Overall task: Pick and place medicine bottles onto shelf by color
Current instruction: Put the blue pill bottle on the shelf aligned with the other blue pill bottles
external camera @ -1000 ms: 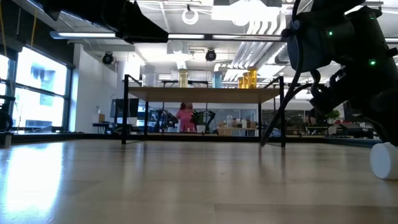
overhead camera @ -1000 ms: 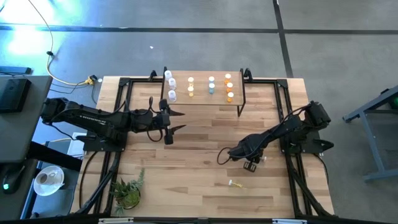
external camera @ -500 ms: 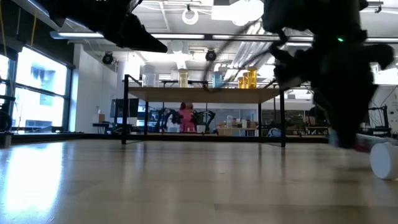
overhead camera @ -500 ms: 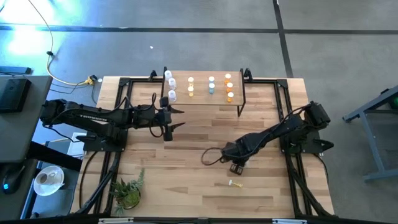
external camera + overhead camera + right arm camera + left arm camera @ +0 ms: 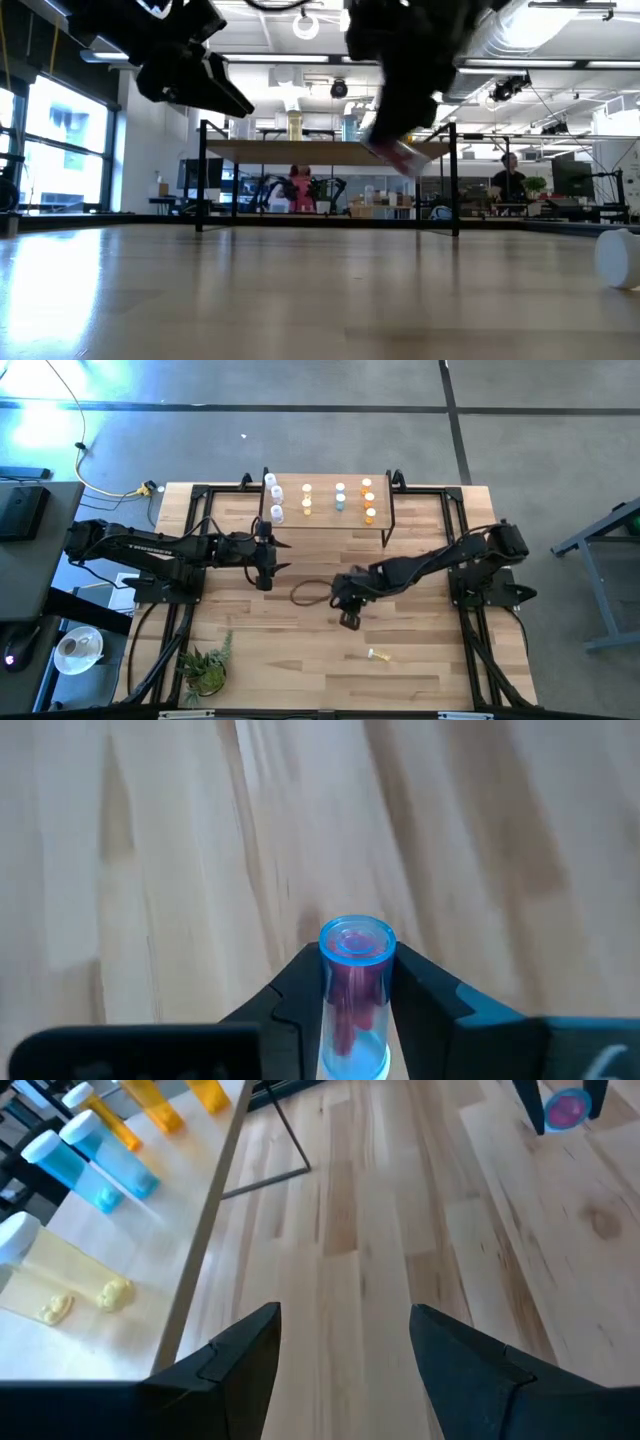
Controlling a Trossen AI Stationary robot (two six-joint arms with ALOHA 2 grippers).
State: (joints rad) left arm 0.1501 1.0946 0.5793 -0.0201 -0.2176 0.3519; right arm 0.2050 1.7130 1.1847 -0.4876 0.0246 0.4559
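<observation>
Gripping blue bottle lengthwise, base outward, right pincer clamped, left pincer agape.

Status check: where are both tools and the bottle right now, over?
Right tool shut on blue bottle, mid-table. Left tool open, empty, by the shelf. One yellow bottle lying on table. Path clear.

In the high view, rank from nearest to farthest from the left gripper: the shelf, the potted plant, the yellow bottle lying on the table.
Measured from the left gripper:
1. The shelf, just beyond it, toward the table's far edge.
2. The potted plant, at the near-left corner.
3. The yellow bottle, lying on the near right side.
</observation>
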